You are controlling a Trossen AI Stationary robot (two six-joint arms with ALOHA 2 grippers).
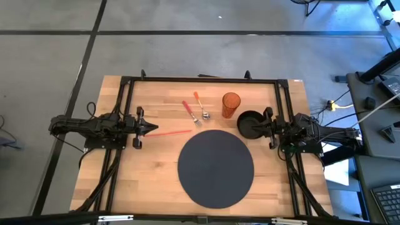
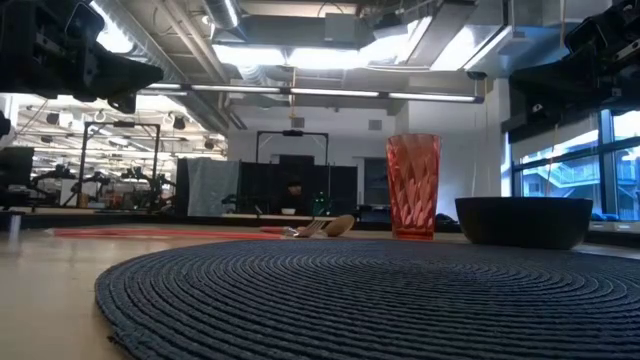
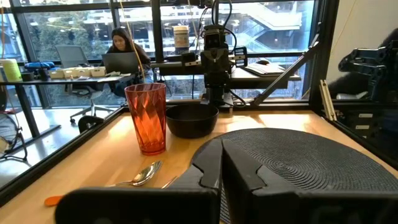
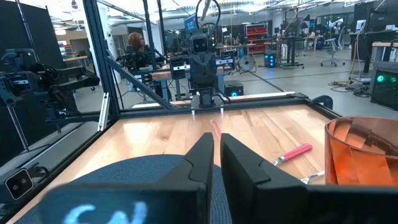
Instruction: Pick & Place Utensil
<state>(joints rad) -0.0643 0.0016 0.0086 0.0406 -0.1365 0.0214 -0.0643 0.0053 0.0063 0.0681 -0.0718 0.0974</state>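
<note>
Two utensils with red and orange handles (image 1: 189, 110) (image 1: 200, 106) lie flat on the wooden table, left of an orange cup (image 1: 230, 105). One is a spoon (image 3: 144, 174). A thin red stick (image 1: 173, 132) lies on the table just in front of my left gripper (image 1: 152, 129). That gripper is shut and empty, and the low view (image 2: 110, 75) shows it well above the table. My right gripper (image 1: 257, 128) is shut and empty above the right rim of a black bowl (image 1: 249, 124). A dark round woven mat (image 1: 215, 167) lies at the near middle.
A black frame (image 1: 200, 80) runs round the table's far and side edges. The cup (image 2: 413, 186) and the bowl (image 2: 523, 220) stand upright beyond the mat (image 2: 350, 290). Bare wood (image 1: 144, 169) shows left of the mat. A person sits at a desk beyond the table (image 3: 124, 50).
</note>
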